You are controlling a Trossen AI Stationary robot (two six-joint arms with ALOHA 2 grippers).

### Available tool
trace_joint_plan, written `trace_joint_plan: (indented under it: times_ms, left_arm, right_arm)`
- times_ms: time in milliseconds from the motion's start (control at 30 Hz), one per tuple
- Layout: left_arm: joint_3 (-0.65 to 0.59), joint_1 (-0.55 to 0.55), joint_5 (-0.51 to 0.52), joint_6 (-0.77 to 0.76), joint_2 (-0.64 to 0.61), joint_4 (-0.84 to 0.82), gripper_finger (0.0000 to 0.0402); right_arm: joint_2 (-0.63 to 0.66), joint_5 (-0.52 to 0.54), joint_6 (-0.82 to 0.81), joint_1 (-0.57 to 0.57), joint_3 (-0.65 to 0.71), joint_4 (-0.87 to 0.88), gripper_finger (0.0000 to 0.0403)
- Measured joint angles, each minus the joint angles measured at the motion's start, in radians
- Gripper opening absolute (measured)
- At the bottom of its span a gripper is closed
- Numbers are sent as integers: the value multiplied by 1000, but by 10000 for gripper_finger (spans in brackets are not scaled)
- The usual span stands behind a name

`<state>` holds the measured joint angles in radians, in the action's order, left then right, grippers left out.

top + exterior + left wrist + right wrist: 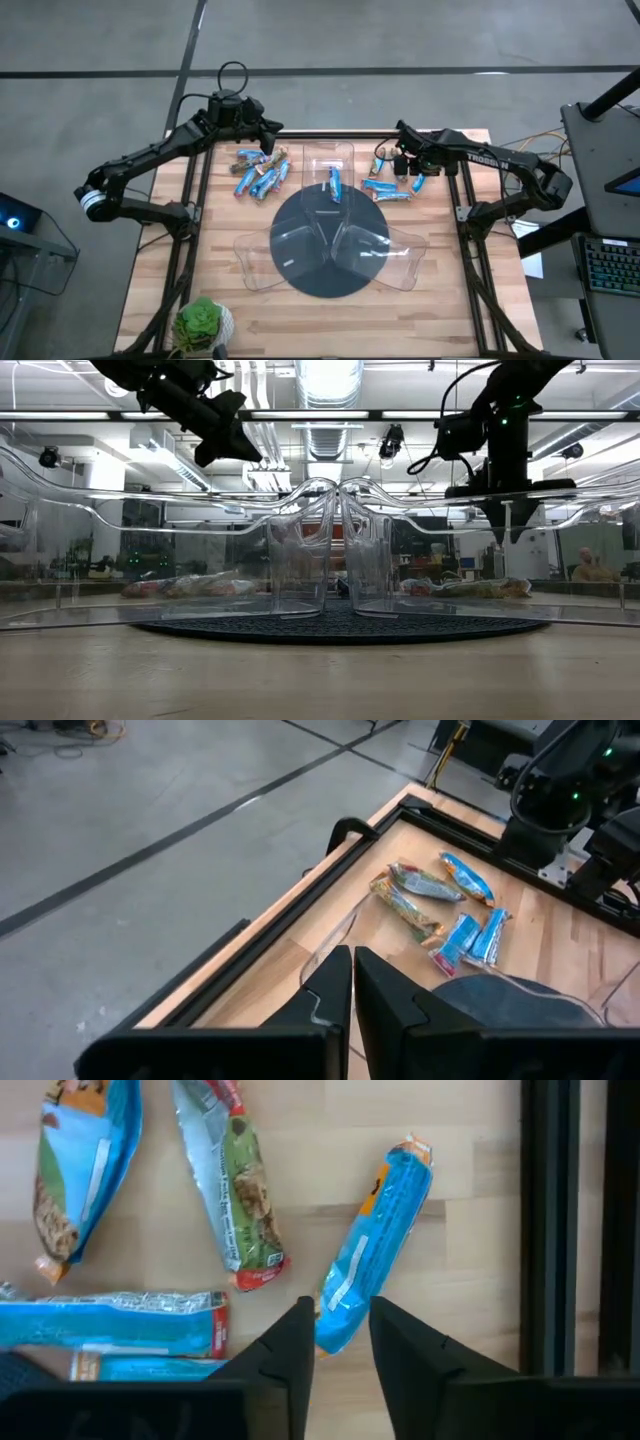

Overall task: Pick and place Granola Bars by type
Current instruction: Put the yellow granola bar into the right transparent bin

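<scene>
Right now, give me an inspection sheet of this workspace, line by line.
Surface: wooden table with a dark round mat.
Job's things: granola bars in two heaps at the far edge; one blue bar in a clear tray.
Clutter: potted plant.
Grippers: left gripper shut, empty, raised; right gripper open over a blue bar lying on the wood.
Cables: wires beside the right arm.
Surroundings: grey floor; keyboard.

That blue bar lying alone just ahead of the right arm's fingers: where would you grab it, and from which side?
Best guess: across the blue bar's narrow middle, coming straight down from above. It lies flat on the wooden table, slanted, with bare wood along both long edges, so the right tool, partly open, would need turning to straddle its width.
</scene>
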<state>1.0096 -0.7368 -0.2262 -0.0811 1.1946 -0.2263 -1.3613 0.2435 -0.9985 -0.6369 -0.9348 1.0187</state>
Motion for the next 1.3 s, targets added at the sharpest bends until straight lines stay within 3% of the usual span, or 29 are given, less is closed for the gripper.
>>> trace_joint_plan:
  times_ms: [333, 533, 1167, 1300]
  left_arm:
    - [0, 0, -19, -6, 0, -29, 0]
    - [0, 0, -19, -6, 0, -29, 0]
    - [0, 0, -20, -3, 0, -29, 0]
    - [0, 0, -20, -6, 0, -29, 0]
  right_arm:
    - [0, 47, -109, 2, 32, -5, 176]
    - [0, 47, -139, 2, 77, -11, 202]
    - [85, 73, -116, 50, 55, -64, 197]
    - [85, 63, -95, 53, 55, -68, 178]
